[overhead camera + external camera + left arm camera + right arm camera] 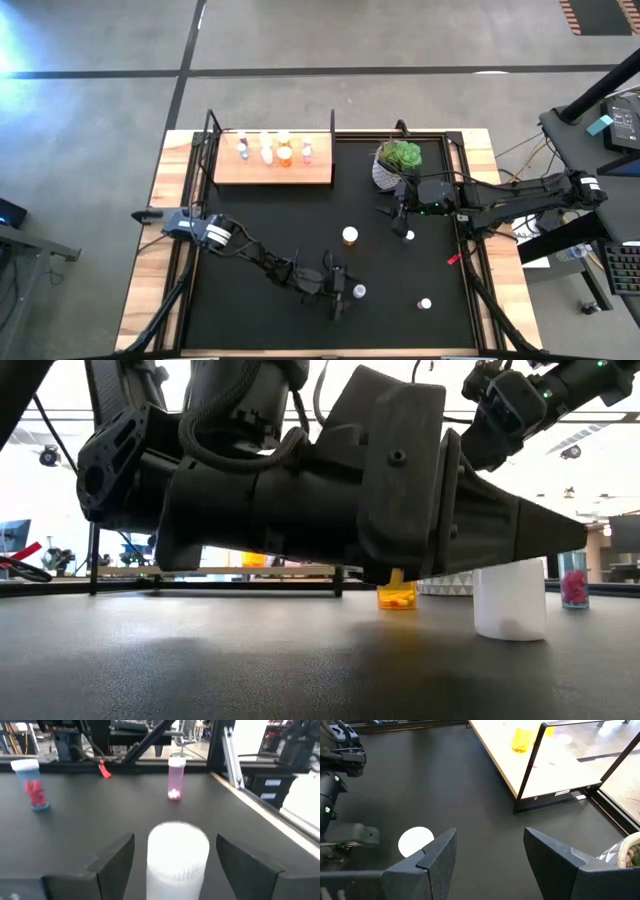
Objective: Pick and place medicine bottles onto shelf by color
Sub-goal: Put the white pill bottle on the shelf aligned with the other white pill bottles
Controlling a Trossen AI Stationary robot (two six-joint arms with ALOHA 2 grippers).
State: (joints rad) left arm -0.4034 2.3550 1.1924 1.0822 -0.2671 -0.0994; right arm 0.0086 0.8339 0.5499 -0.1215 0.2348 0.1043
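Apparently a workshop lies beyond the black mat [300,220].

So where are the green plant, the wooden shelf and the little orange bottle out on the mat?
plant [402,154], high view, on its leaves.
shelf [272,173], high view, bare board.
orange bottle [350,236], high view, on its cap.

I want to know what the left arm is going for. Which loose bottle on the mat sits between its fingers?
The all-white bottle stands between the open left gripper fingers; the red-filled bottle and the pink one stand farther off.

Two dark arms, wedge-shaped tool fingers [112,860]
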